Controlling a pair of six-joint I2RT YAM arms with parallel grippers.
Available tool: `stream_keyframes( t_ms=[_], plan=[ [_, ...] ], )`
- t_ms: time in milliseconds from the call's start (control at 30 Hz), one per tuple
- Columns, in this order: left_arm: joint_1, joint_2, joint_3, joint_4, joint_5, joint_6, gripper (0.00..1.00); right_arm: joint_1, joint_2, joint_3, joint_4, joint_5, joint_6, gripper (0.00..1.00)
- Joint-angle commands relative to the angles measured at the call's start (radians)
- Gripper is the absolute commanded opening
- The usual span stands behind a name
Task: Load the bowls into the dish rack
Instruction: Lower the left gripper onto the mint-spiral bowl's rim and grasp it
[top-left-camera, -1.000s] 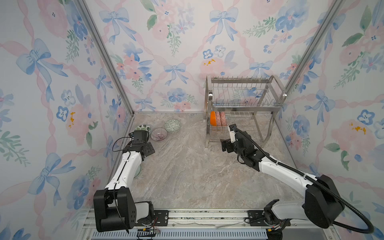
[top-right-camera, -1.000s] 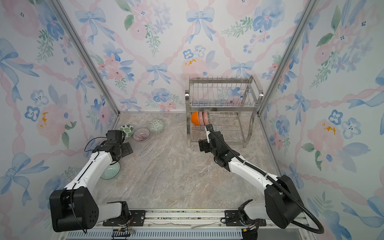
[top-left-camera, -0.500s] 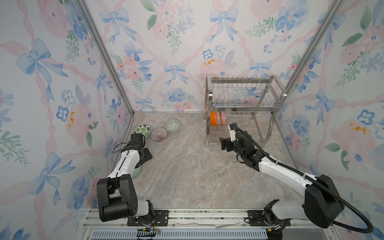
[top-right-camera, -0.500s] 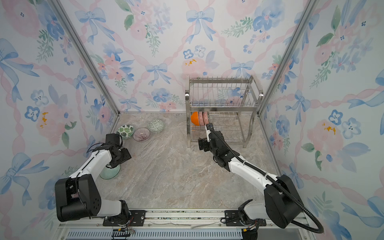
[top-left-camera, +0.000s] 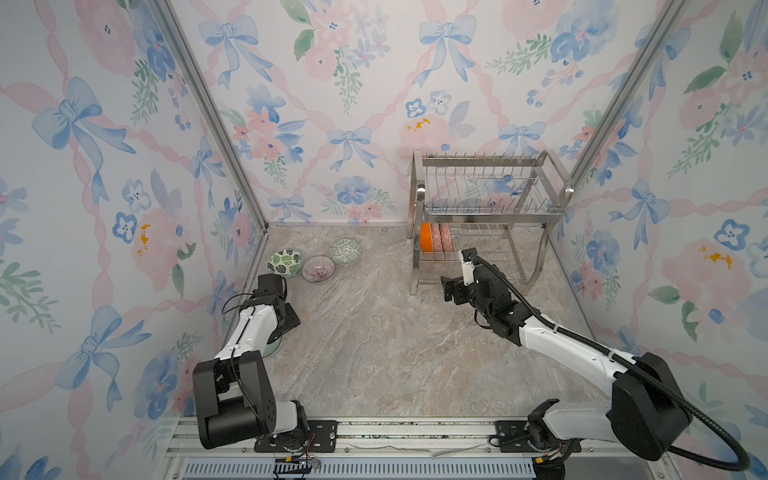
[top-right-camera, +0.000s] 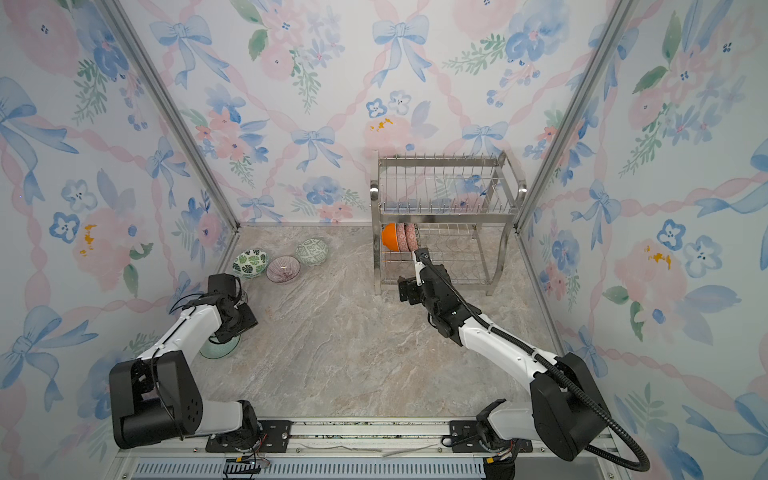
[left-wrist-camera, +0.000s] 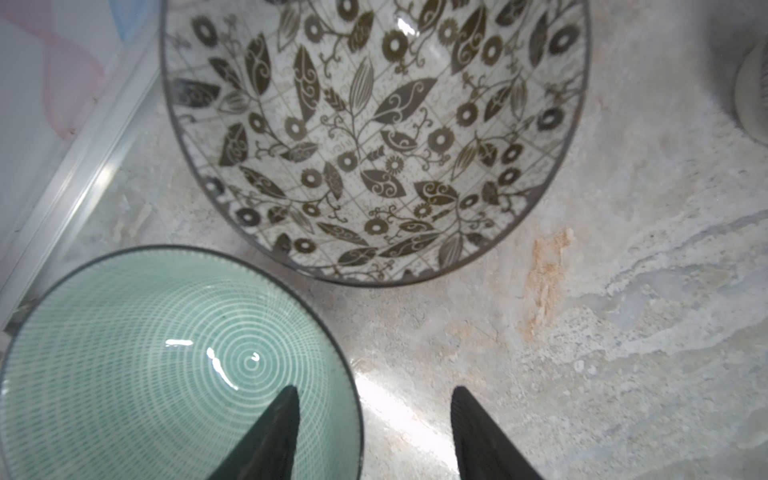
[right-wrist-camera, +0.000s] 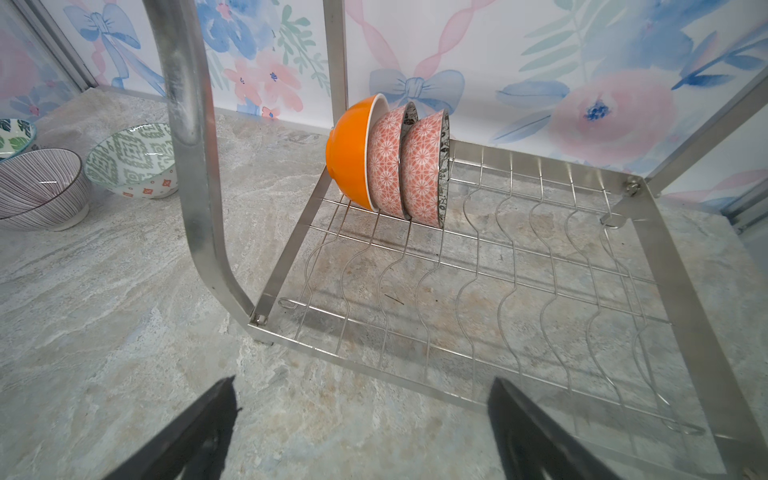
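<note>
In the left wrist view my left gripper (left-wrist-camera: 374, 399) is open and straddles the rim of a teal ringed bowl (left-wrist-camera: 166, 353), one finger inside and one outside, neither touching. A dark-leaf bowl (left-wrist-camera: 374, 137) sits just beyond it. Green-leaf (top-left-camera: 284, 262), purple-lined (top-left-camera: 318, 269) and green geometric (top-left-camera: 345, 252) bowls stand at the far left. The dish rack (top-left-camera: 486, 216) holds an orange bowl (right-wrist-camera: 353, 158) and two pink-patterned bowls (right-wrist-camera: 422, 174) on edge in its lower tier. My right gripper (right-wrist-camera: 363, 386) hangs open and empty before the rack's front left leg (right-wrist-camera: 195, 166).
The left wall's metal rail (left-wrist-camera: 83, 174) runs close beside the teal and dark-leaf bowls. The rack's upper tier (top-right-camera: 446, 195) holds nothing. Most wire slots of the lower tier (right-wrist-camera: 540, 270) to the right of the three bowls are free.
My left arm has pulled back from the far bowls to over the teal bowl, and its jaws have narrowed. The right arm has barely shifted.
</note>
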Motion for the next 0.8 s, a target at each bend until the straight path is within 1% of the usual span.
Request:
stream_keyframes(
  t_ms=[0,33,133,233,267,333,367,500,533,600,667,767],
  plan=[
    [0.010,-0.024,-0.009,-0.012,-0.033,-0.001,0.54,-0.010,-0.024,-0.019,0.025,-0.006,0.016,0.96],
    [0.011,-0.019,-0.009,-0.013,-0.032,-0.001,0.53,-0.010,-0.024,-0.016,0.026,-0.005,0.016,0.96],
    [0.012,-0.005,-0.009,-0.011,-0.026,0.001,0.47,-0.011,-0.029,-0.021,0.024,-0.005,0.017,0.96],
    [0.015,0.008,-0.009,-0.011,-0.022,0.001,0.37,-0.015,-0.035,-0.025,0.027,-0.006,0.024,0.96],
    [0.014,0.012,-0.008,-0.009,-0.020,0.004,0.37,-0.015,-0.036,-0.024,0.027,-0.007,0.024,0.97],
    [0.015,0.013,-0.007,-0.007,-0.019,0.003,0.28,-0.018,-0.038,-0.025,0.027,-0.010,0.026,0.97],
    [0.016,0.014,-0.007,-0.007,-0.019,0.003,0.26,-0.019,-0.038,-0.025,0.027,-0.012,0.029,0.96],
    [0.016,0.029,-0.007,-0.006,-0.019,0.005,0.24,-0.022,-0.034,-0.027,0.029,-0.014,0.033,0.96],
    [0.016,0.032,-0.007,-0.003,-0.016,0.006,0.20,-0.022,-0.035,-0.030,0.030,-0.013,0.033,0.97],
    [0.016,0.037,-0.007,-0.003,-0.010,0.007,0.19,-0.023,-0.030,-0.030,0.035,-0.013,0.034,0.97],
    [0.017,0.038,-0.006,-0.003,-0.003,0.011,0.07,-0.027,-0.027,-0.028,0.036,-0.013,0.036,0.97],
    [0.016,0.035,-0.009,-0.003,0.004,0.015,0.00,-0.028,-0.029,-0.028,0.035,-0.012,0.038,0.96]
  ],
)
